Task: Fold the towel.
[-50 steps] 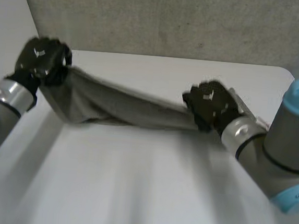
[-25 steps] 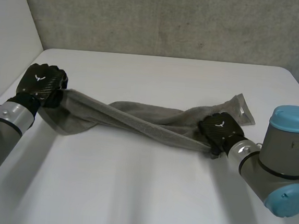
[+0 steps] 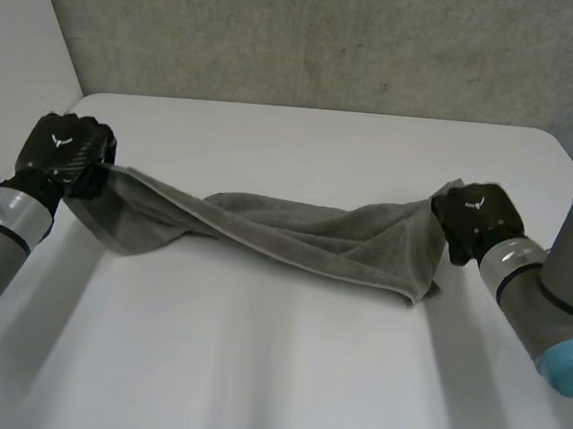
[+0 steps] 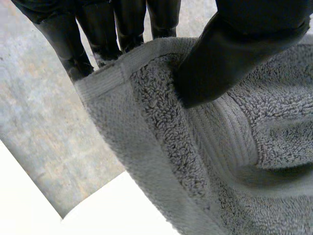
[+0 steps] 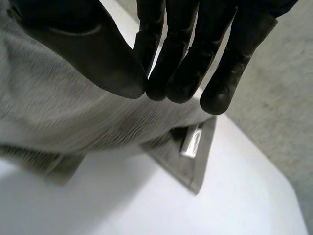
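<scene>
The robot's black left hand [image 3: 66, 150] is clamped on one end of a long grey terry towel [image 3: 295, 230]. In its wrist view the thumb presses down on the fluffy pile just inside the hemmed border, and the fingers [image 4: 98, 29] sit behind that same hem, so the edge is pinched between them. That end is held up off the white table [image 3: 253, 372], near its left side.

From there the towel runs as a twisted, bunched band across to the black right hand [image 3: 477, 219]. It sags in the middle, where its folds rest on the tabletop. The right hand is above the other end, not holding it. In its wrist view the thumb and fingertips [image 5: 181, 54] meet, with the ribbed cloth lying beyond them. Just below that hand the cloth lies in a loose fold on the table, and a corner carrying a small white sewn-in label [image 5: 192, 142] lies flat there.

The two hands are well apart, one near each side of the table, with the towel held only by the left hand. Behind the far edge of the table stands a rough grey wall [image 3: 332, 38].
</scene>
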`<action>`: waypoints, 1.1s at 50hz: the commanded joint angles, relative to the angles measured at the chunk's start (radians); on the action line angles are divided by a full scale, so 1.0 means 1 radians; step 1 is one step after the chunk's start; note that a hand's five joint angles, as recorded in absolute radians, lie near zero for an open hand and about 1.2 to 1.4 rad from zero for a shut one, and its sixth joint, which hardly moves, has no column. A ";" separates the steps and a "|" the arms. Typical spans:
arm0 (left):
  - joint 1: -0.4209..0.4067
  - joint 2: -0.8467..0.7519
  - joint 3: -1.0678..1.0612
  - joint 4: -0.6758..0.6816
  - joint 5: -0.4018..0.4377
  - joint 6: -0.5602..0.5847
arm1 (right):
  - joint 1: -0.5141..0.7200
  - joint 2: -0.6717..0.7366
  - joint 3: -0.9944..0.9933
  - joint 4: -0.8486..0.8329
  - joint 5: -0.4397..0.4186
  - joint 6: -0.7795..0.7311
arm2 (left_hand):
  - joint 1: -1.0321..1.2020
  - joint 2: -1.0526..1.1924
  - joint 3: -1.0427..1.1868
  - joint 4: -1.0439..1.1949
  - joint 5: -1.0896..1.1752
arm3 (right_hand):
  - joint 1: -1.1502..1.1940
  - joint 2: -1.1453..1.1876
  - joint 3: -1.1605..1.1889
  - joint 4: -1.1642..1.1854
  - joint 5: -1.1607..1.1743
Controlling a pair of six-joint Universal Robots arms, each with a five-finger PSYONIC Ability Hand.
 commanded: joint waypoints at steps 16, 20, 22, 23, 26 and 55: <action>-0.027 0.309 -0.034 -0.088 0.004 -0.268 | 0.015 -0.134 0.049 0.148 -0.065 0.278 | 0.067 0.050 0.044 0.032 0.059 | -0.977 -0.967 -0.968 -0.979 -0.993; -0.027 0.261 -0.030 -0.093 0.003 -0.263 | 0.015 -0.081 0.163 -0.014 -0.076 0.387 | 0.067 0.050 0.044 0.032 0.059 | -0.959 -0.950 -0.950 -0.962 -0.976; -0.027 0.249 -0.025 -0.094 0.003 -0.261 | 0.015 -0.053 0.187 -0.055 -0.079 0.411 | 0.067 0.050 0.044 0.032 0.059 | -0.953 -0.944 -0.944 -0.956 -0.970; -0.029 0.240 -0.022 -0.094 0.004 -0.260 | 0.015 -0.030 0.197 -0.083 -0.081 0.421 | 0.067 0.050 0.044 0.032 0.059 | -0.948 -0.938 -0.938 -0.950 -0.964; -0.027 0.232 -0.020 -0.093 0.004 -0.260 | 0.023 0.008 0.207 -0.120 -0.078 0.424 | 0.067 0.050 0.044 0.032 0.059 | -0.930 -0.920 -0.921 -0.932 -0.946; -0.026 0.226 -0.033 -0.091 0.003 -0.260 | 0.060 0.156 0.135 -0.223 -0.078 0.418 | 0.067 0.050 0.044 0.032 0.059 | -0.707 -0.697 -0.698 -0.709 -0.723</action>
